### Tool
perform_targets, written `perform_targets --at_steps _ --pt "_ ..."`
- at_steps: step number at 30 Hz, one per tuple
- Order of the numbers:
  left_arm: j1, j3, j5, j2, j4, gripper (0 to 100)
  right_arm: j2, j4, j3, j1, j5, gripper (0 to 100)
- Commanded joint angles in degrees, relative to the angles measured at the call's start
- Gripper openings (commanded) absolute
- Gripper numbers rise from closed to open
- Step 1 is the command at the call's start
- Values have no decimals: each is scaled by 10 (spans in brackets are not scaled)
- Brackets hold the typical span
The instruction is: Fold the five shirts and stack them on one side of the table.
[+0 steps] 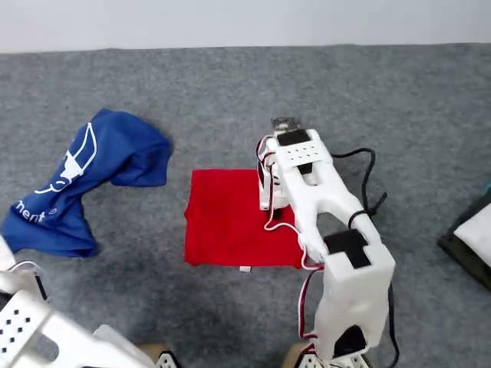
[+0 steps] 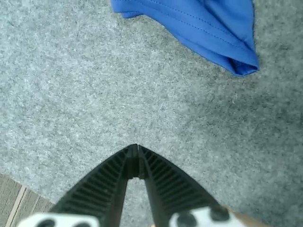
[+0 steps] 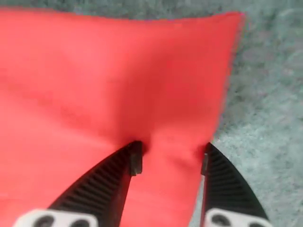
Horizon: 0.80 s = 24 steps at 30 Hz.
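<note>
Grey felt-like cover over the counter [image 1: 383, 92], pale wall behind. Red shirt [image 1: 226, 218] lies folded flat, mid-counter. Right gripper [image 3: 170, 158] spread, tips down on the red cloth just inside its right edge, pinching nothing. Blue shirt [image 1: 100, 165] crumpled and unfolded, well apart on the left side. Left gripper [image 2: 138, 149] pressed together, empty, above bare cover near a blue hem. Risk, as I judge it: closing here may catch only the top layer, so a lift or drag would peel the fold open. A shallow bite at the hem could also slip off.
</note>
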Motion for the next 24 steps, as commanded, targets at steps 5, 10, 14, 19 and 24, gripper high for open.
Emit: perform_targets --at_steps 5,10,14,19,24 --pt "4 -1 2 -7 -10 3 51 -3 -6 -1 -6 208" --pt "4 -1 2 -6 -10 3 52 -2 -6 -1 -6 146" --pt "4 -1 2 -6 -10 3 52 -2 -6 -1 -3 9" --pt "4 -1 2 -6 -10 3 51 11 -6 15 -2 10" --pt "4 -2 2 -6 -10 3 31 7 -6 79 38 10"
